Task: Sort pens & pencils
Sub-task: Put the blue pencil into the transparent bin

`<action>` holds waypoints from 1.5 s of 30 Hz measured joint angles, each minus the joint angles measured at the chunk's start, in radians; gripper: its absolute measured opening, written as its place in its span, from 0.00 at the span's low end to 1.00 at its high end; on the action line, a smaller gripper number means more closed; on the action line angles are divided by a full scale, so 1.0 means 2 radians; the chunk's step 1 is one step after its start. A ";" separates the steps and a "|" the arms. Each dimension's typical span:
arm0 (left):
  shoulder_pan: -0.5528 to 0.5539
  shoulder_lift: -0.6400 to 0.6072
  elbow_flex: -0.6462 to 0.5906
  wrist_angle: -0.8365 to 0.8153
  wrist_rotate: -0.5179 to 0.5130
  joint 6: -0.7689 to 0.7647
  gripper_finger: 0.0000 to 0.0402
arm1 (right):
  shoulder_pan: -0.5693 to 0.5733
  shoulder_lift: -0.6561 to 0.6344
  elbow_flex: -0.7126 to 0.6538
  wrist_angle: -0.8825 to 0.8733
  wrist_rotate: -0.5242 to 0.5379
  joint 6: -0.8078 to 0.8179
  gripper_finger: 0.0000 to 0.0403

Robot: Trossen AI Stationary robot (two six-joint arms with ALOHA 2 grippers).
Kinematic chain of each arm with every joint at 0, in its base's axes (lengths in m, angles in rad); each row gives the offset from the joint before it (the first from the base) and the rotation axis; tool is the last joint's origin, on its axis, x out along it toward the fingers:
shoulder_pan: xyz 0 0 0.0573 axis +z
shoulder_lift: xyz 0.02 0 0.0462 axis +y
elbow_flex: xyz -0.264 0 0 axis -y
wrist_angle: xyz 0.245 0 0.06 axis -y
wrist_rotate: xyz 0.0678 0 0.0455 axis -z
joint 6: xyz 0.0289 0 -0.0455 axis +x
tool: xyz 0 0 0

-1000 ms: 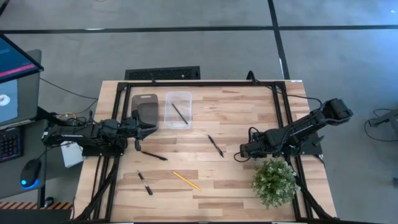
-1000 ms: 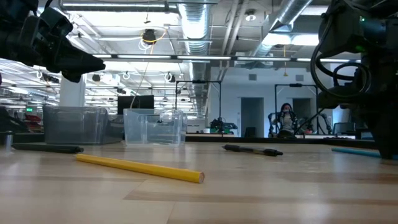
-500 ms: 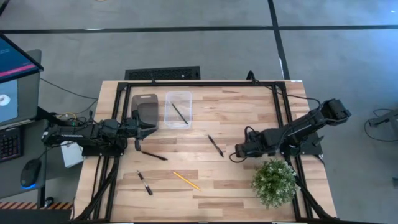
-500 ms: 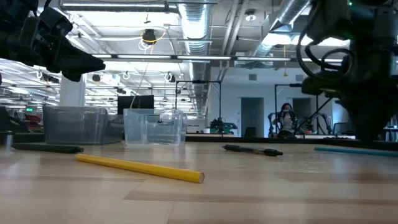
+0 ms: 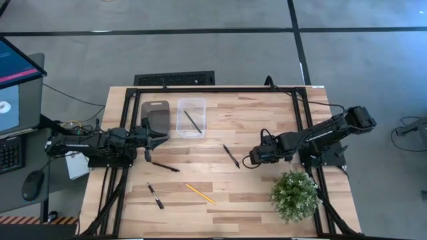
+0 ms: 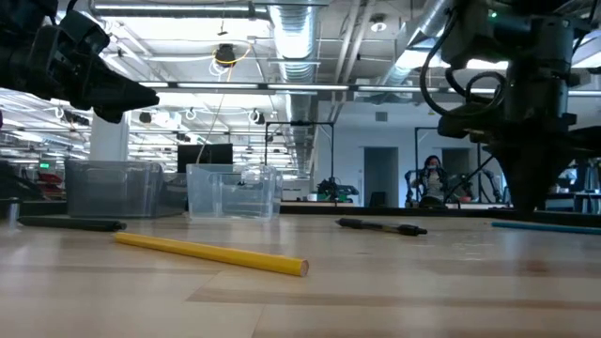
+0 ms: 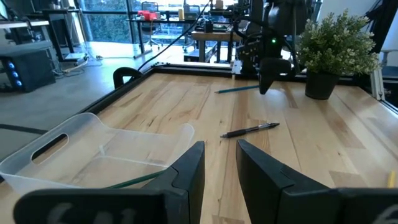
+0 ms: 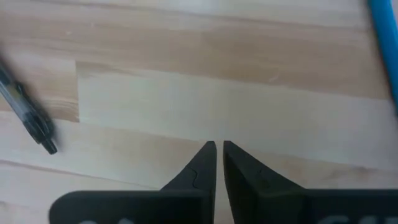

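Note:
Three black pens lie flat on the wooden table: one at the middle (image 5: 231,155), one nearer the left (image 5: 165,167), one near the front (image 5: 155,195). The yellow pencil (image 5: 199,193) lies at the front. The dark pencil (image 5: 192,121) rests inside the clear bin (image 5: 191,105). The blue pencil (image 8: 382,31) lies beside my right gripper, and the arm hides it in the high view. My right gripper (image 5: 251,162) is shut and points down at bare wood just right of the middle pen (image 8: 28,115). My left gripper (image 7: 219,155) waits at the left edge, open by a narrow gap.
A dark grey bin (image 5: 157,117) stands left of the clear bin at the far left. A potted plant (image 5: 293,193) sits near the front right, close to my right arm. Bare wood lies across the middle and far right.
My right gripper has moved toward the table's left, nearing the middle pen, and has stayed low over the wood. The left arm and all pens and pencils on the left have kept still.

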 joint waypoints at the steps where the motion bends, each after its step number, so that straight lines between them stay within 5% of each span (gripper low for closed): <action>1: 0.000 0.000 0.000 0.000 0.000 0.000 0.20 | -0.003 0.000 0.000 0.000 0.000 -0.004 0.13; 27: 0.000 0.000 0.000 0.000 0.000 0.000 0.20 | -0.049 -0.001 0.001 0.001 -0.001 -0.093 0.15; 45: 0.000 0.000 0.000 0.000 0.000 0.007 0.20 | -0.050 -0.001 0.001 0.001 0.006 -0.095 0.55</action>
